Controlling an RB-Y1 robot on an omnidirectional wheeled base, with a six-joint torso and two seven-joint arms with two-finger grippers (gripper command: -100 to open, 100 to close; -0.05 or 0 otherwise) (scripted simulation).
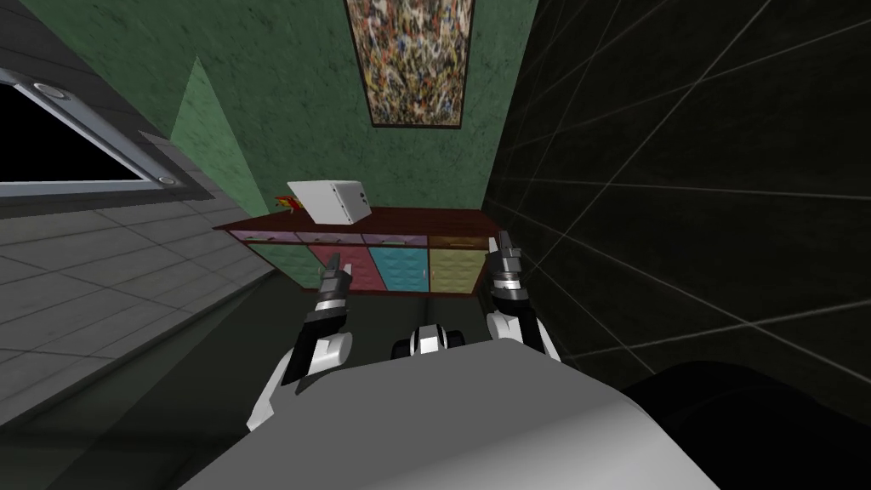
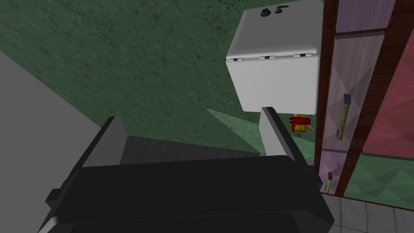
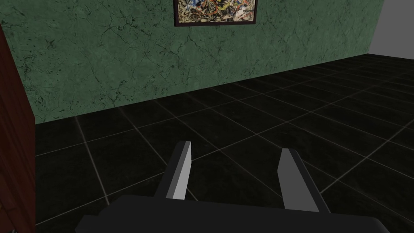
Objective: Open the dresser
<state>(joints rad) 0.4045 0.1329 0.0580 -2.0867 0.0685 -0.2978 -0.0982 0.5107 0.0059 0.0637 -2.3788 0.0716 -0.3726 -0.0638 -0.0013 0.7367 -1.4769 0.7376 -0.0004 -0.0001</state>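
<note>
The left jaws gape wide with nothing between them, raised short of the dark red-brown wooden dresser [image 1: 398,265] [image 2: 355,81] with its lilac drawer fronts and green, pink, teal and yellow doors. They are probably spread ready for a slim brass-coloured bar handle [image 2: 343,117] on a lilac drawer, which lies off to one side, not yet lined up. The right jaws are less widely open and empty too, aimed past the dresser's end at the dark tiled floor [image 3: 242,113]. The dresser stands shut against the green wall and carries a white hinged box [image 1: 330,202] [image 2: 275,77].

Dim, flat render; wide-lens splay at corners; floor nearly black.
</note>
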